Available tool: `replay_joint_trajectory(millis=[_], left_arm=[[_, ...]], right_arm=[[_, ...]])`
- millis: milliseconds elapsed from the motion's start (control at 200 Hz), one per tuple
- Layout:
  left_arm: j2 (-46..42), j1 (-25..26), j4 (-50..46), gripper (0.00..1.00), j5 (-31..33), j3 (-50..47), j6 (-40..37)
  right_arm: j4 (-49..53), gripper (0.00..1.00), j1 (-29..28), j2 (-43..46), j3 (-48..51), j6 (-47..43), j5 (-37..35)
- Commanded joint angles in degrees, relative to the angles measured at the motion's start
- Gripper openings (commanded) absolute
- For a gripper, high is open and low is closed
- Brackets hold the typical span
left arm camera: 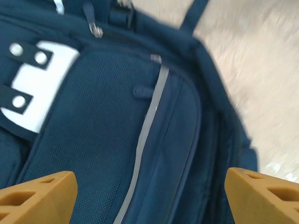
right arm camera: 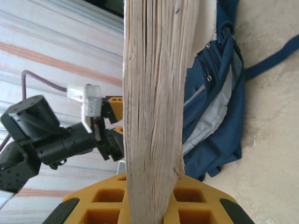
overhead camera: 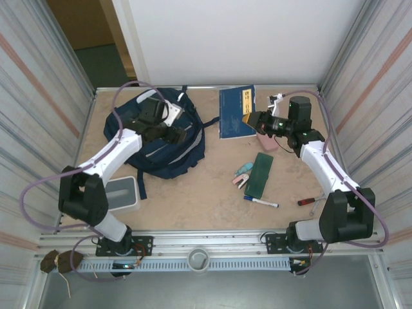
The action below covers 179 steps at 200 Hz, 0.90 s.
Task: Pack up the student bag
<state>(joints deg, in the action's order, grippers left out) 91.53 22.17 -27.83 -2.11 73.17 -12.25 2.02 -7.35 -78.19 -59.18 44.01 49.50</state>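
The left claw (left arm camera: 149,189) hangs spread just over the bag (left arm camera: 103,140) at far left, while the right claw (right arm camera: 150,196) pinches the book (right arm camera: 156,93) right of the bag, with the green case (overhead camera: 260,172) and pen (overhead camera: 261,202) nearer.

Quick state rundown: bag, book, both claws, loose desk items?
student bag: lying flat on the table, front up
left claw: open, over the bag
navy book: closed, clamped at its page edge
right claw: shut on the book
green case: flat on the table, untouched
marker: loose on the table
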Motion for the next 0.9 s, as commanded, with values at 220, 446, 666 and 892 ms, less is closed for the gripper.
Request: replay_joint_trajectory(millis=[220, 446, 666, 892], left_arm=[[7.45, -0.03, -11.36, 0.85, 3.58, 4.68, -8.42], [14.48, 0.28, -10.79, 0.81, 6.21, 7.88, -7.75], [16.08, 0.95, -9.93, 0.49, 4.73, 9.03, -7.33], [5.2, 1.78, 2.72, 0.14, -11.7, 3.62, -0.04]], right_arm=[[-0.53, 0.0, 1.71, -0.05, 0.33, -1.82, 1.66], [-1.58, 0.0, 1.63, 0.01, 1.25, -1.03, 2.36], [1.45, 0.0, 1.64, 0.36, 1.4, -2.85, 2.01], [18.06, 0.0, -1.68, 0.68, -2.88, -15.39, -8.41]])
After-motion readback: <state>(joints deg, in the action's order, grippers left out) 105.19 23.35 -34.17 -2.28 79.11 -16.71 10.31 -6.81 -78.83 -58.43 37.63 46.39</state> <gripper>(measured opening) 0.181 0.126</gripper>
